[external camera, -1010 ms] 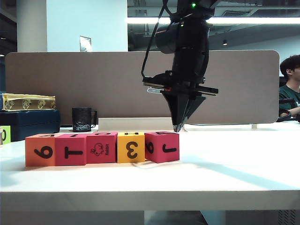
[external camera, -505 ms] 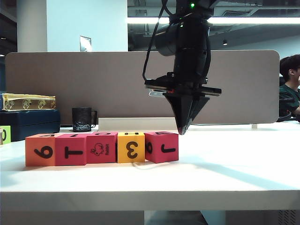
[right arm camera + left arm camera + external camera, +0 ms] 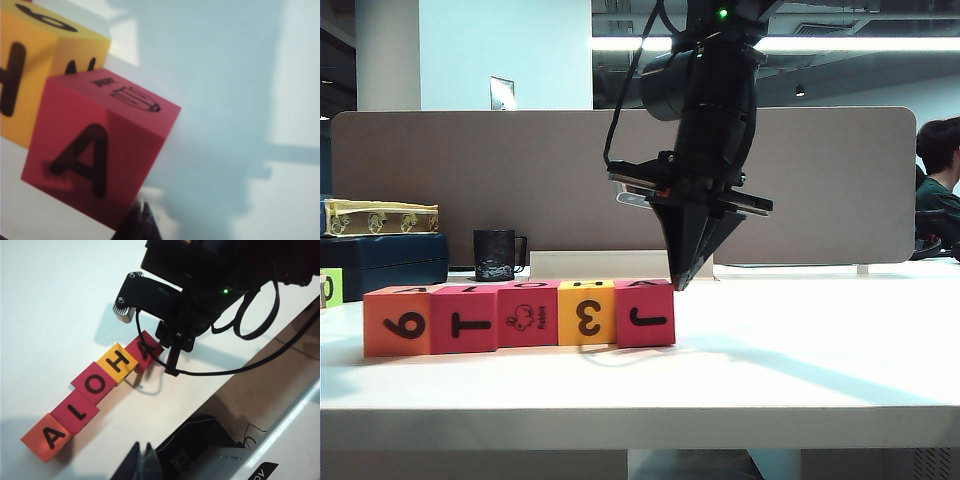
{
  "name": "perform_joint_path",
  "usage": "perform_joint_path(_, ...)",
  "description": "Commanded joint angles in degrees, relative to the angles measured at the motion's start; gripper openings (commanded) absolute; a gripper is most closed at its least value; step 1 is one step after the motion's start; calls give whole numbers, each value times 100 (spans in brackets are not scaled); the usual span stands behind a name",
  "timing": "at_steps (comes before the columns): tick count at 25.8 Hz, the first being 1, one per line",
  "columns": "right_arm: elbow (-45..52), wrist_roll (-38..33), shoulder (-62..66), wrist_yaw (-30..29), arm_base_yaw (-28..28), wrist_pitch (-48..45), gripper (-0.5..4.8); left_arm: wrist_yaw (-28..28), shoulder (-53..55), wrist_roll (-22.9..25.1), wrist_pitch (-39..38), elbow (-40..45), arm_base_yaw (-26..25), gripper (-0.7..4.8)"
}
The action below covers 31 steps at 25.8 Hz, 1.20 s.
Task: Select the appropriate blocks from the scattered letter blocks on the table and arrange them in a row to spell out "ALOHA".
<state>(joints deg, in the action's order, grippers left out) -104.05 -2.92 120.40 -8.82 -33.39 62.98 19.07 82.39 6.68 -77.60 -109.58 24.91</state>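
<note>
Five letter blocks stand in a tight row on the white table (image 3: pixel 800 350): orange (image 3: pixel 395 322), pink (image 3: pixel 463 320), pink (image 3: pixel 528 315), yellow (image 3: pixel 586 313) and pink-red (image 3: pixel 645 315). From above their tops read A (image 3: pixel 47 436), L (image 3: pixel 75 412), O (image 3: pixel 93 383), H (image 3: pixel 117 362), A (image 3: pixel 145 347). My right gripper (image 3: pixel 680 283) is shut and empty, pointing down, its tip against the right-end block's upper corner (image 3: pixel 95 160). The left gripper (image 3: pixel 141 460) is shut, empty, and hangs well away from the row, near the table's edge.
A dark blue box (image 3: pixel 380 262) with a yellow ornate object on top, a lime-green block (image 3: pixel 330 287) and a black mug (image 3: pixel 495 255) stand at the back left. A beige partition (image 3: pixel 520 180) runs behind the table. A person (image 3: pixel 940 190) sits at the far right.
The right gripper has moved left and nudged the right-end block square against the yellow one. The whole row has slid slightly left.
</note>
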Motion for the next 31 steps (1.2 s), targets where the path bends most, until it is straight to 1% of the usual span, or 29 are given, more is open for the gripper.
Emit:
perform_joint_path(1,-15,0,-31,46,-17,-15,-2,26,-28,42,11,-22,-4,-6)
perform_joint_path(4,-15,20,-33,577,-7,0,-1,26,-28,42,9,-20,-4,-6)
perform_joint_path(7,-26,59,-46,660,7,-59,-1,-142,-28,42,9,-20,-4,-6)
perform_joint_path(9,-94,229,-155,682,7,-17,-1,-1045,-31,39,-181,-20,-11,-6)
perform_joint_path(11,-122,282,-304,673,7,-33,-1,-1458,-31,39,-249,-15,-20,-6)
perform_joint_path(12,-125,304,-522,675,7,-46,-2,-1530,-55,42,-234,-13,-92,-6)
perform_joint_path(13,-125,317,-669,673,7,-44,-1,-1473,-72,42,-197,-11,-164,-6)
perform_joint_path(15,-122,321,-1198,455,7,-35,-2,-1106,-208,39,48,87,-391,-6)
perform_joint_path(16,-122,321,-1541,330,4,-46,-2,-966,-332,31,247,273,-509,-6)
perform_joint_path(18,-120,317,-2055,247,-94,-59,-1,-984,-640,-28,660,824,-632,-6)
perform_joint_path(21,-111,295,-2573,236,-339,-20,-1,-981,-1200,-286,1469,1963,-647,-6)
perform_joint_path(25,26,295,-2946,275,-713,4,-2,-981,-1869,-573,2155,3128,-645,-6)
perform_joint_path(28,433,258,-3233,407,-920,-109,-2,-979,-2424,-675,2452,3753,-645,-6)
perform_joint_path(29,826,173,-3434,570,-1023,-192,-2,-984,-2809,-723,2505,4052,-645,-6)
perform_joint_path(31,1506,59,-3746,592,-1043,-490,-1,-1032,-3285,-789,2542,4328,-645,-6)
